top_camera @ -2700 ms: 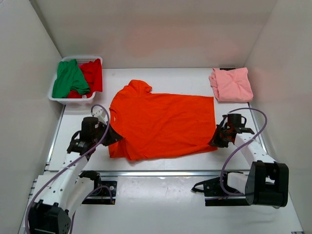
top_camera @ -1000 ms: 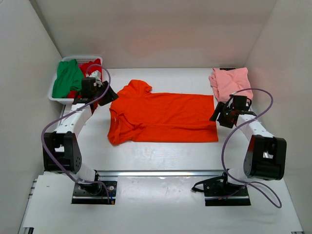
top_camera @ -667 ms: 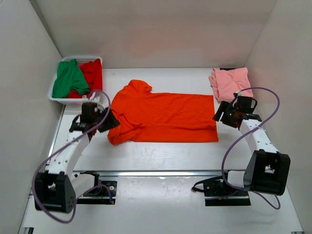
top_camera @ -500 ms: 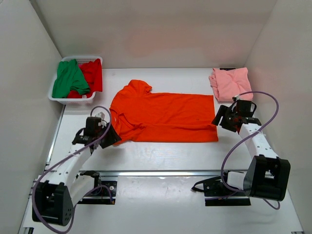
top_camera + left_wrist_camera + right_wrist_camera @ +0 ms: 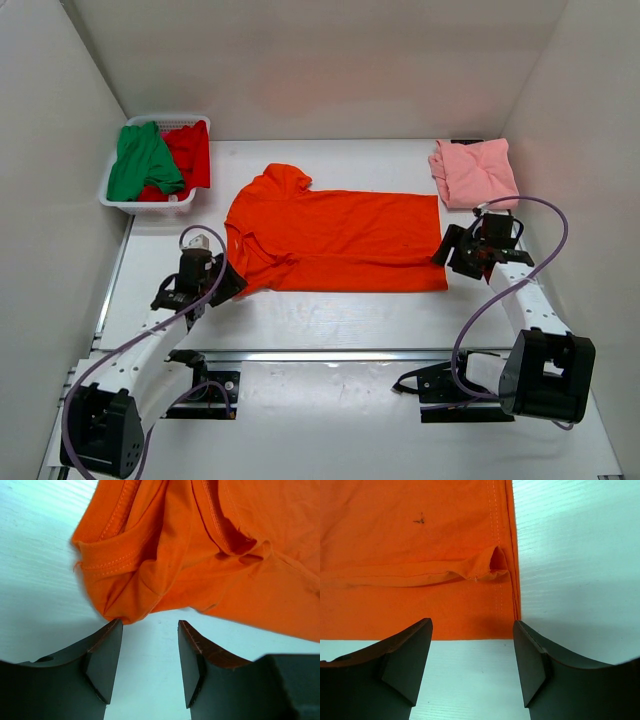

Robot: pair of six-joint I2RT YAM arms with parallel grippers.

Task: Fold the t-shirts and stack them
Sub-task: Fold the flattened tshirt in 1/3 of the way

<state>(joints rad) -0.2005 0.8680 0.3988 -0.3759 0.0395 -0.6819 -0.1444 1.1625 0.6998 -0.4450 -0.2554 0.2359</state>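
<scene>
A bright orange t-shirt (image 5: 335, 240), folded lengthwise into a long band, lies flat mid-table. My left gripper (image 5: 231, 281) hovers open at its near left corner; in the left wrist view the bunched sleeve (image 5: 135, 580) sits just beyond the gripper (image 5: 150, 630), nothing between the fingers. My right gripper (image 5: 446, 254) stands open at the near right corner, the hem (image 5: 510, 580) just ahead of the gripper (image 5: 472, 630). A folded pale pink t-shirt (image 5: 475, 172) lies at the back right. Green (image 5: 140, 162) and red (image 5: 192, 150) t-shirts are heaped in the basket.
The white plastic basket (image 5: 140, 207) stands at the back left corner. White walls close in the table on the left, back and right. A metal rail (image 5: 340, 352) runs along the near edge by the arm bases.
A strip along the shirt's near edge has been folded up over it. Both grippers have since opened part way and are at the near corners.
</scene>
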